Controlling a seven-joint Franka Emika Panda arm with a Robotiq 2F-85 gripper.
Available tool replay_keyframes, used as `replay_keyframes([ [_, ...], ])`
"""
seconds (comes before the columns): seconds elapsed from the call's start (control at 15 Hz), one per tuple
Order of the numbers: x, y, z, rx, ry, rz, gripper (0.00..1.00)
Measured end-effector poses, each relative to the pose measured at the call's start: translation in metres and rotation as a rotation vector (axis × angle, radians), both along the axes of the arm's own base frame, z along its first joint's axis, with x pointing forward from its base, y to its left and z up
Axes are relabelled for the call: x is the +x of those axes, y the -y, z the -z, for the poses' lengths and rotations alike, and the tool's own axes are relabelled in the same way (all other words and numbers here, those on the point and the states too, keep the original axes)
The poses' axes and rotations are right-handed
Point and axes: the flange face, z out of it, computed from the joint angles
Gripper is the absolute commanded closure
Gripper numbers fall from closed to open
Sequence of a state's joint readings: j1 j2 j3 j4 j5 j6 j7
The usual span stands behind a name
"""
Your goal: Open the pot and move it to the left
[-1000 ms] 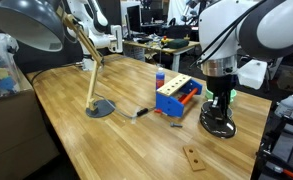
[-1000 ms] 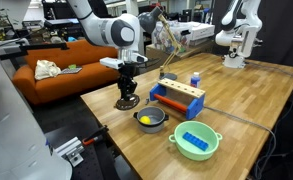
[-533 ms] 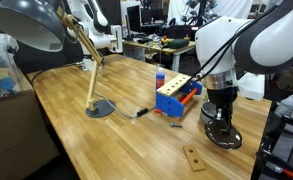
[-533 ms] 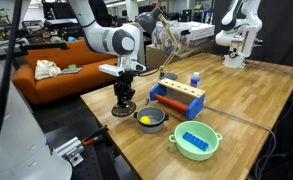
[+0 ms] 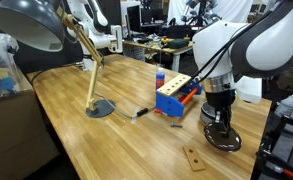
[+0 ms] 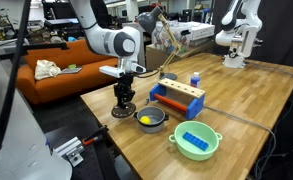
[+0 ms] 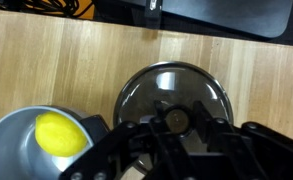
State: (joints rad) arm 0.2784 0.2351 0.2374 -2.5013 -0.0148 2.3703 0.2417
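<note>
The tool is drawn in narrow on the knob of the round dark lid, holding it low near the edge of the tabletop. Whether the lid touches the wood cannot be told. The pot stands open just beside the lid, in front of the blue-and-orange box, with 1 yellow fruit inside.

Both exterior views share table, seemingly from opposite sides, mid-range; wrist view close, straight down
</note>
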Motion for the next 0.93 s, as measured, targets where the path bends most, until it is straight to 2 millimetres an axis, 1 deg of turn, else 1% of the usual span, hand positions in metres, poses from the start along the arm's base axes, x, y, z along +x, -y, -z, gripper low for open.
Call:
replay_keyframes([
  [0.07, 0.000, -0.001, 0.002, -0.003, -0.002, -0.010, 0.77],
  [0.13, 0.000, -0.003, 0.004, -0.008, -0.002, -0.023, 0.46],
  [0.33, 0.002, -0.005, 0.007, -0.024, 0.007, -0.041, 0.29],
  [0.53, 0.010, -0.005, 0.004, -0.024, 0.021, -0.031, 0.07],
  [0.6, 0.013, -0.005, 0.002, -0.023, 0.026, -0.027, 0.26],
  [0.73, 0.017, -0.004, -0.001, -0.024, 0.034, -0.013, 0.11],
  [0.8, 0.018, -0.004, -0.001, -0.026, 0.034, -0.009, 0.07],
  [0.93, 0.018, -0.004, -0.001, -0.028, 0.032, -0.008, 0.07],
])
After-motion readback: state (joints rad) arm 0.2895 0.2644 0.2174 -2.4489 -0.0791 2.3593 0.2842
